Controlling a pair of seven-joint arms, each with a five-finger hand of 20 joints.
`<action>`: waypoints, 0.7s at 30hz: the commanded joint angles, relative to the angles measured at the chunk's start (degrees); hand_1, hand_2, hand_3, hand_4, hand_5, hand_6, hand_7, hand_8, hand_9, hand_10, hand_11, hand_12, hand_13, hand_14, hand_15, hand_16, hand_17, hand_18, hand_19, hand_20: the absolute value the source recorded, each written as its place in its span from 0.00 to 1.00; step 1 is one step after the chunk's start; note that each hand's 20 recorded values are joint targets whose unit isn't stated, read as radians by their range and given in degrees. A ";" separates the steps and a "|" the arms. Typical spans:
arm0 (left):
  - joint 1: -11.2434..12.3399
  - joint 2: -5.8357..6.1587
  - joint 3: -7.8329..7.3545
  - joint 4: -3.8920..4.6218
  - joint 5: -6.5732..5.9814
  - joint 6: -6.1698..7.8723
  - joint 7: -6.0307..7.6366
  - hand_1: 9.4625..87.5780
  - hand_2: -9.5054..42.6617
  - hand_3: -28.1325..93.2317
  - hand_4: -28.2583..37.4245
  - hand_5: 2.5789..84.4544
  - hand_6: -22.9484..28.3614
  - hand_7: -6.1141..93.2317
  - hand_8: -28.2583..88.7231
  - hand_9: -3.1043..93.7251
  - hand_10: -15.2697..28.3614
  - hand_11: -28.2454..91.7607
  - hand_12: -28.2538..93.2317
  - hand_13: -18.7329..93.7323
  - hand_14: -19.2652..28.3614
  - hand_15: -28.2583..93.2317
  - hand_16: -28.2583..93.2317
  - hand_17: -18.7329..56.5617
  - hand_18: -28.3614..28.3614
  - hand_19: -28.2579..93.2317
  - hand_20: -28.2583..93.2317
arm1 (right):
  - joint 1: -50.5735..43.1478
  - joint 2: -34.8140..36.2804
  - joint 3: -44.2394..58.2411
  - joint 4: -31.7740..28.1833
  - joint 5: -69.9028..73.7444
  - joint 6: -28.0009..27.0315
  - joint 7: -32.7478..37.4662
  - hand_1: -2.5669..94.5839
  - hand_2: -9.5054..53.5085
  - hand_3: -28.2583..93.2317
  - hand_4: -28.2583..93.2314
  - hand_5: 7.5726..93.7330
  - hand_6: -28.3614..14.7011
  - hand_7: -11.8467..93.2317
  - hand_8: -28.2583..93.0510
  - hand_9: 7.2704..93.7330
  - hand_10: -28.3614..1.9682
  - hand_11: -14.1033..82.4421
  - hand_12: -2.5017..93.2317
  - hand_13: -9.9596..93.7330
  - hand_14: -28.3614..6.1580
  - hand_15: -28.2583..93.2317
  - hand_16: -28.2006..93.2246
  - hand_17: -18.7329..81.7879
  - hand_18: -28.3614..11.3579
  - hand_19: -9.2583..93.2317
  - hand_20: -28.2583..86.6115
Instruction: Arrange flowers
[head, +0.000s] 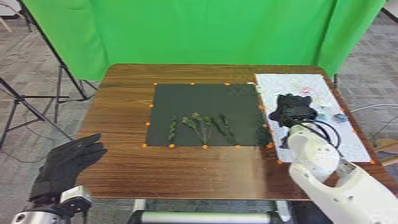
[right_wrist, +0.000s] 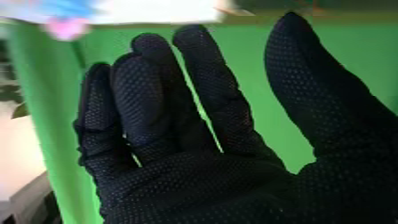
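Along the right edge of the table (head: 133, 172), a white sheet (head: 286, 81) carries a pink flower (head: 306, 90) and a blue flower (head: 340, 118); the right hand (head: 295, 107) is above the sheet, left of the blue flower. To the left of the sheet, nearer the middle of the table, a dark mat (head: 195, 100) bears the green stems: a left stem (head: 172, 131), a branching middle bunch (head: 196, 125) and a right stem (head: 226, 129).

The separation probably serves the work: loose flowers wait within the right arm's reach, while the mat presumably marks where the arrangement is laid out. The right hand's fingers are extended and its thumb stands well apart, gripping nothing; the pose would suit a coming pick. The left hand (head: 67, 160), at the table's left edge close to the near left corner, has straight fingers and holds nothing, apparently parked clear of the mat.

The stems' long axes run roughly between the near and far edges. The middle bunch gathers towards the near edge and fans towards the far edge; the right stem slants, its far end tilted left. Which way the flowers face cannot be told.
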 joint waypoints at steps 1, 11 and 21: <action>-0.28 0.17 0.69 0.11 -0.29 0.26 0.13 0.27 0.31 0.89 0.28 0.59 0.76 0.21 0.17 0.47 0.88 0.58 0.32 0.44 1.00 0.75 0.13 0.16 0.90 0.74 0.37 | -0.78 2.52 4.05 3.67 1.57 -3.35 1.38 0.35 0.04 0.94 0.03 0.55 0.42 0.29 0.14 0.48 0.29 0.42 0.20 0.49 0.20 0.93 0.38 0.36 0.05 0.88 0.52; -1.13 0.42 1.34 0.61 -0.52 0.04 0.58 0.27 0.31 0.89 0.28 0.59 0.76 0.21 0.17 0.47 0.88 0.58 0.32 0.44 1.00 0.75 0.13 0.16 0.90 0.74 0.37 | -2.66 2.41 5.85 5.77 0.90 -4.70 1.85 0.36 0.02 0.94 0.02 0.54 0.43 0.27 0.14 0.48 0.35 0.36 0.19 0.51 0.25 0.92 0.37 0.37 0.07 0.88 0.53; -2.07 0.40 1.48 0.94 -0.01 -0.83 -0.29 0.27 0.31 0.89 0.28 0.59 0.76 0.21 0.17 0.47 0.88 0.58 0.32 0.44 1.00 0.75 0.13 0.16 0.90 0.74 0.37 | -1.81 1.47 2.62 7.58 -0.88 -0.25 2.94 0.39 0.01 0.94 0.01 0.58 0.50 0.29 0.14 0.55 0.42 0.37 0.20 0.54 0.31 0.91 0.37 0.38 0.08 0.88 0.53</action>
